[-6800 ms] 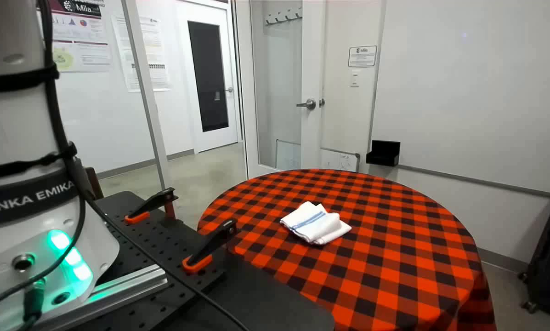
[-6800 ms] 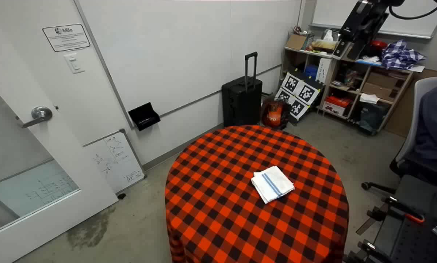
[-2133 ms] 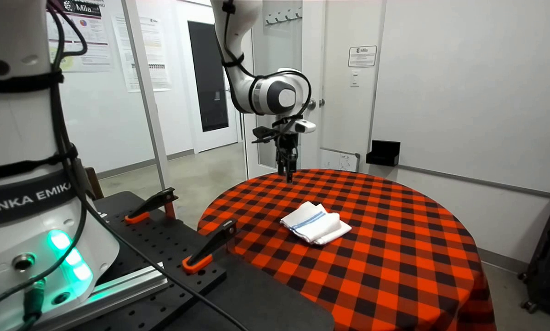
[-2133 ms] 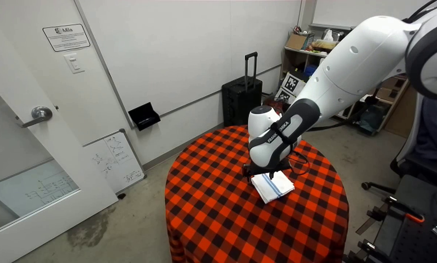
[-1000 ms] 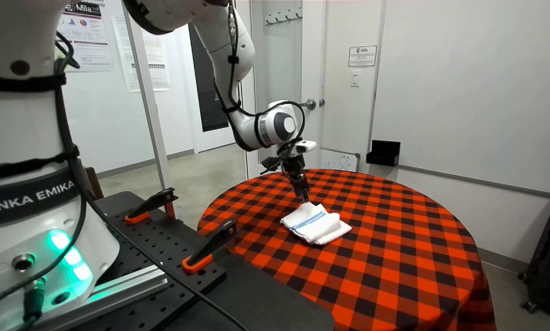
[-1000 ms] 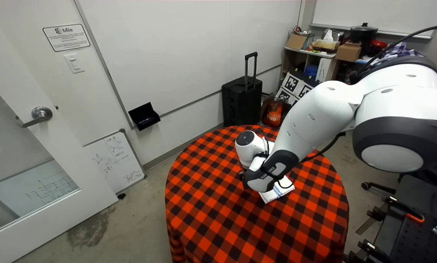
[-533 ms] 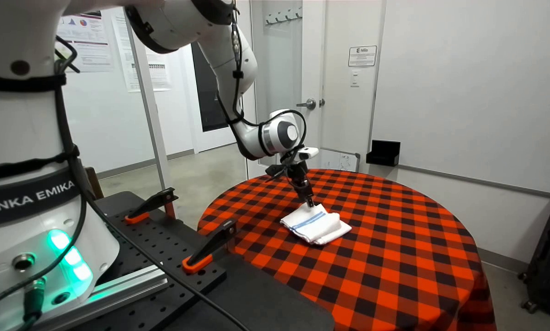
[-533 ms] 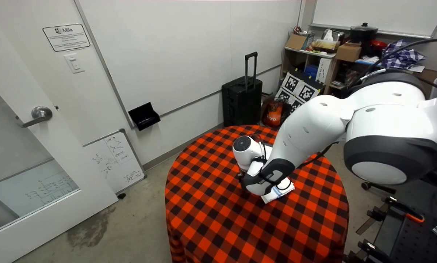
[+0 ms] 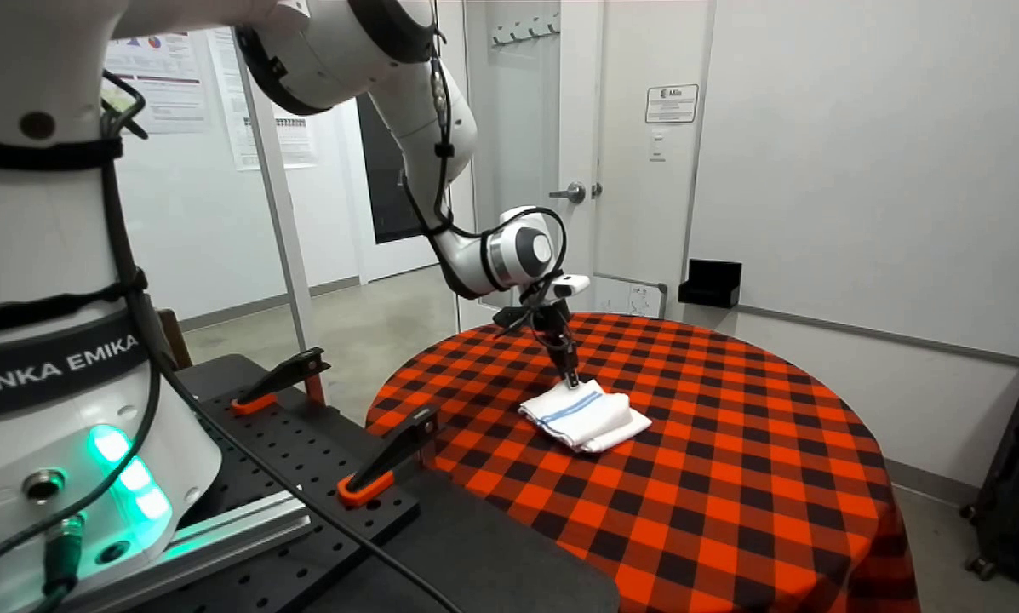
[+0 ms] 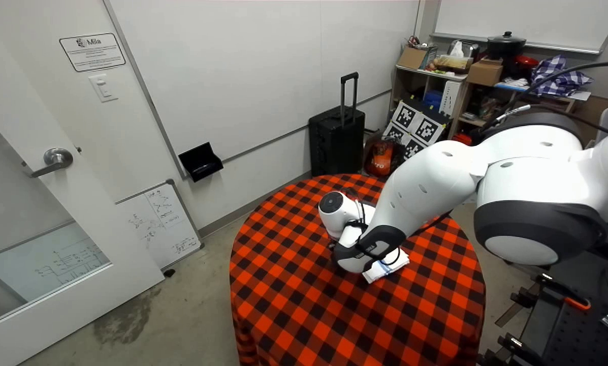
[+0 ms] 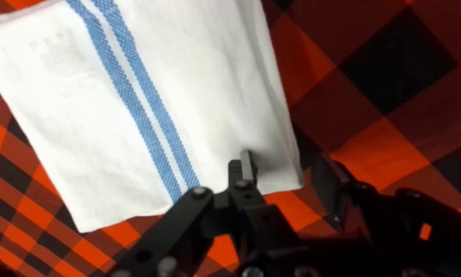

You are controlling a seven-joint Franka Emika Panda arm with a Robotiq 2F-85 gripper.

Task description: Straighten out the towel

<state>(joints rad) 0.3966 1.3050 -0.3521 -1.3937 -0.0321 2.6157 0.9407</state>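
Towel point(image 11: 203, 96): white, folded, two blue stripes, lying on the red-and-black checked tablecloth point(image 9: 730, 494). In an exterior view a lower layer pokes out from under the upper fold. My gripper point(image 11: 285, 165) is down at one corner of it, tilted rather than plumb. Fingers about half open and closing, clear gap, that corner sitting in the gap as the wrist view has it. One finger point(image 11: 247, 169) is over the white cloth, just in from the edge, small shadow at its tip; looks like contact, can't swear to it. Other finger point(image 11: 327, 179) is past the edge, over the tablecloth; touching or just above, can't tell. My arm point(image 10: 420, 193) covers much of the towel in an exterior view, a striped bit shows beside it, fingers hidden there.

Rest, quick: my base point(image 9: 41, 443), green lights point(image 9: 130, 472) on, perforated black plate point(image 9: 326, 443) with two clamps point(image 9: 390, 451). Whiteboard point(image 9: 884, 170) and door handle point(image 9: 573, 194) in both exterior views. Black case point(image 10: 337, 145) by the wall, its handle up, board of printed square markers point(image 10: 415, 124) near it, loaded shelf unit point(image 10: 430, 73) behind
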